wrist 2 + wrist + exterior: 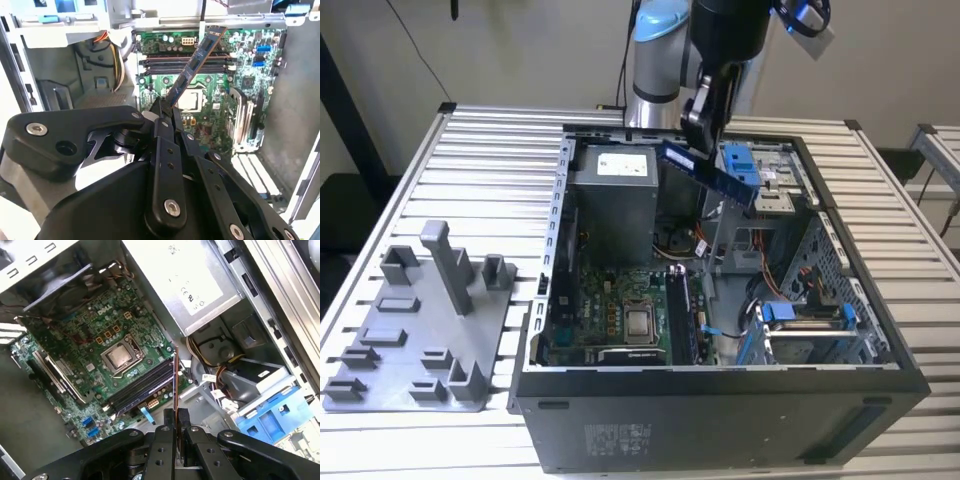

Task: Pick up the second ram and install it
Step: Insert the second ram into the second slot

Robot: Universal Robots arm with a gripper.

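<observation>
Exterior view has the end effector (690,138) above the open computer case (720,425) on the slatted counter (490,140). Its fingers are pressed together near the middle of the second ram (715,178). The stick juts out tilted in mid-air, beside the power supply (612,190) and above the motherboard (620,300). In the second wrist view the dark memory slots (165,64) lie beyond the stick, which crosses them at an angle (edge-on in the first wrist view). To my eye this carry goes best if the stick is levelled and its long edge turned parallel to a free slot. With the grip near the middle, any sideways nudge would lever the board, so a straight, even descent seems wise
</observation>
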